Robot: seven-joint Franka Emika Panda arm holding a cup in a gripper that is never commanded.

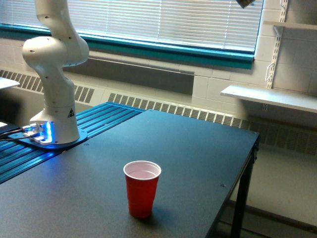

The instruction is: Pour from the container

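Although the task calls for pouring from a clear container, neither that container nor the gripper can be made out with any certainty in the exterior view. Only the arm's base and lower links [53, 64] show, rising at the exterior view's left and running out through the top edge of the picture. A small dark-and-tan scrap [246, 2] peeks in at the very top toward the exterior view's right (possibly part of the end effector or what it carries, but too little shows to say). So whether the jaws are spread or pressed on anything, I cannot tell.

What does show plainly is the red cup [141, 188], standing upright on the dark table [198, 144], mouth open upward, white inside, apparently empty. It sits near the front of the tabletop, well apart from the arm's base and low in the picture.

The relation that matters for the coming move is vertical: if the container is held above the frame, the red cup lies well below it and toward the exterior view's left of that scrap at the top. My judgement is that the pour has not yet begun, and that the held thing would have to be brought down and over the cup's mouth before tilting. A tilt from that height would likely splash or miss.
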